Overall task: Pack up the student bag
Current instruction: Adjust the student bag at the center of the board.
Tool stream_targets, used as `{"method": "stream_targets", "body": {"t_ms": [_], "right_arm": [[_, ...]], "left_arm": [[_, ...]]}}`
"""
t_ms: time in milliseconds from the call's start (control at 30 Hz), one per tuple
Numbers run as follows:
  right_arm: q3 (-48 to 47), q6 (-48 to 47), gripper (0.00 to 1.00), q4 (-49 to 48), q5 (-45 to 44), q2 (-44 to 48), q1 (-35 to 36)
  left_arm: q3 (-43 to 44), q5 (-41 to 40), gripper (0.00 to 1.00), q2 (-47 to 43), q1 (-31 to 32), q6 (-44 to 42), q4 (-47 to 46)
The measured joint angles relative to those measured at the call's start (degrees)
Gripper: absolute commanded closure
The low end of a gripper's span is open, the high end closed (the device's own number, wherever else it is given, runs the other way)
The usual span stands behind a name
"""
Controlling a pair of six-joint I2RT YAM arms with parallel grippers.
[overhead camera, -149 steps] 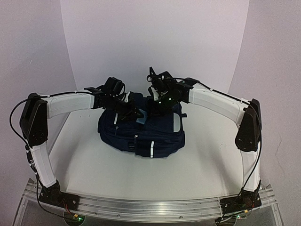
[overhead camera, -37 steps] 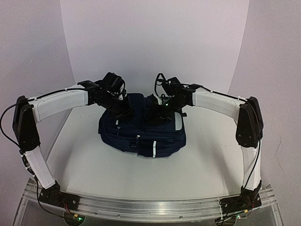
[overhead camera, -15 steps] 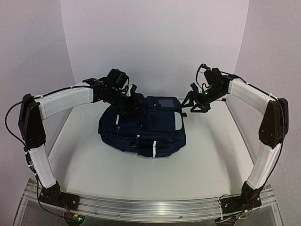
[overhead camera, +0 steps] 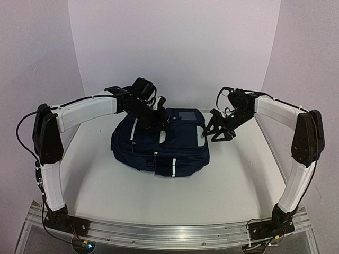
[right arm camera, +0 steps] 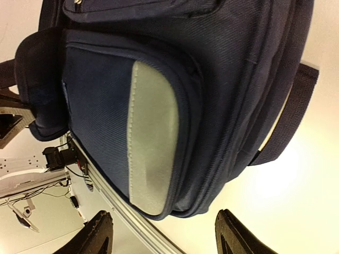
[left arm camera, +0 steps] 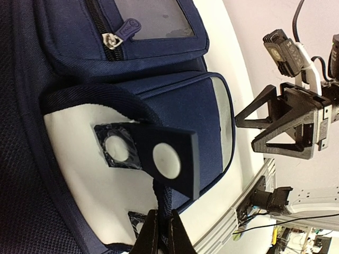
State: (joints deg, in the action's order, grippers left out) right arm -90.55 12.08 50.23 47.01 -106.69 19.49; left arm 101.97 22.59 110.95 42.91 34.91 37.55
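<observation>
One student bag (overhead camera: 180, 153) on white table (overhead camera: 233, 185), pale walls (overhead camera: 175, 47)

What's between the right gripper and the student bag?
Nothing. The right wrist view shows only a sliver of bare table between the open right gripper and the student bag; its fingertips flank the bag's corner.

No lettering, brand name or number can be read anywhere on the student bag (overhead camera: 183, 153). The grey window pocket (left arm camera: 153, 16) on the bag's top shows blank. The navy zipper pull (left arm camera: 128, 27) just beside that pocket carries a small raised mark (too fine to make out). The pale reflective strip (right arm camera: 151, 137) below the pocket bears nothing legible.
</observation>
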Motion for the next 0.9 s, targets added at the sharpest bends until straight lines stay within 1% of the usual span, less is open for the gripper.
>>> {"method": "stream_targets", "body": {"t_ms": [467,500,567,633,733,833,900], "right_arm": [[1.02,0.45,0.36,-0.86,2.0,0.0,1.18],[1.02,0.5,0.36,-0.89,2.0,0.0,1.18],[1.06,0.68,0.36,-0.95,2.02,0.0,1.18],[1.22,0.86,0.36,-1.08,1.99,0.0,1.18],[1.31,0.9,0.36,-1.13,1.92,0.0,1.18],[1.35,0.99,0.35,-1.15,1.62,0.01,1.18],[1.41,1.01,0.35,-1.23,1.3,0.12,1.18]], "left_arm": [[10.28,-0.71,1.0,8.49,1.82,-3.24,6.86],[11.53,-0.64,0.98,9.36,1.84,-3.27,7.59],[13.82,-0.24,0.88,11.17,1.92,-3.33,8.59],[16.13,0.52,0.74,13.14,2.06,-3.49,9.12],[18.04,2.58,0.57,14.93,2.4,-3.34,8.41],[19.29,4.24,0.43,15.17,2.73,-3.86,8.77],[20.56,4.58,0.4,15.45,2.91,-4.6,9.53]]}}
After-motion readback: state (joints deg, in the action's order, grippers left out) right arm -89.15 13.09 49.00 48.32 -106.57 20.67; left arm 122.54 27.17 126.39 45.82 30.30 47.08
